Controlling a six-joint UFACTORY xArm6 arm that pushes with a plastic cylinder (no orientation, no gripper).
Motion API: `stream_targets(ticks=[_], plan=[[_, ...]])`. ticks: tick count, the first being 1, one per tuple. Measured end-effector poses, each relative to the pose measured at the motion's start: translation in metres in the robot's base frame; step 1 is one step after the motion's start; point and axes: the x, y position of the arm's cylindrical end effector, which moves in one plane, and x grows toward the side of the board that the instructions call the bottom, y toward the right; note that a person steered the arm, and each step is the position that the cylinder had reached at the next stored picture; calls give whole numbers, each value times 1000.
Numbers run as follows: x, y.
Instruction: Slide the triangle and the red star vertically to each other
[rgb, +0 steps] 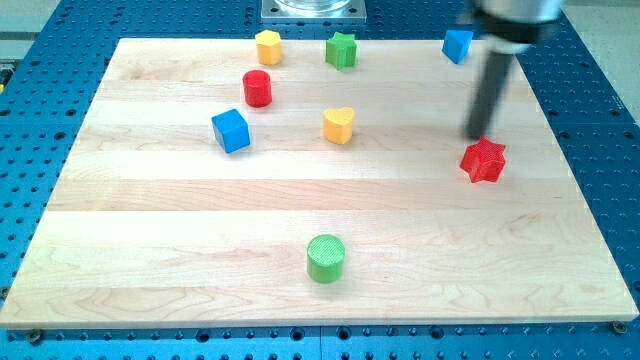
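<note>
The red star (484, 160) lies at the view's right, about mid-height on the wooden board (150, 230). A small blue block (457, 44), which looks like the triangle, sits near the board's top edge, up and slightly left of the star. My tip (477, 137) is just above the star's upper edge, very close to it or touching it; I cannot tell which. The rod rises from the tip toward the view's top right and passes just right of the blue triangle.
A yellow hexagon-like block (268, 46) and a green star (341, 49) sit near the top edge. A red cylinder (257, 88), a blue cube (231, 130) and a yellow heart (339, 125) lie left of centre. A green cylinder (326, 258) is at the bottom centre.
</note>
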Motion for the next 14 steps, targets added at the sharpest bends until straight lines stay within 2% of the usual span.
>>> stream_targets(ticks=[1, 2, 3, 4, 5, 6, 7, 8, 9, 10, 11, 12, 13, 14], plan=[[73, 64], [105, -33], [46, -53], [8, -69], [61, -29], [67, -83], [47, -99], [21, -91], [28, -44], [-97, 28], [-170, 40], [-187, 23], [-156, -21], [-155, -43]])
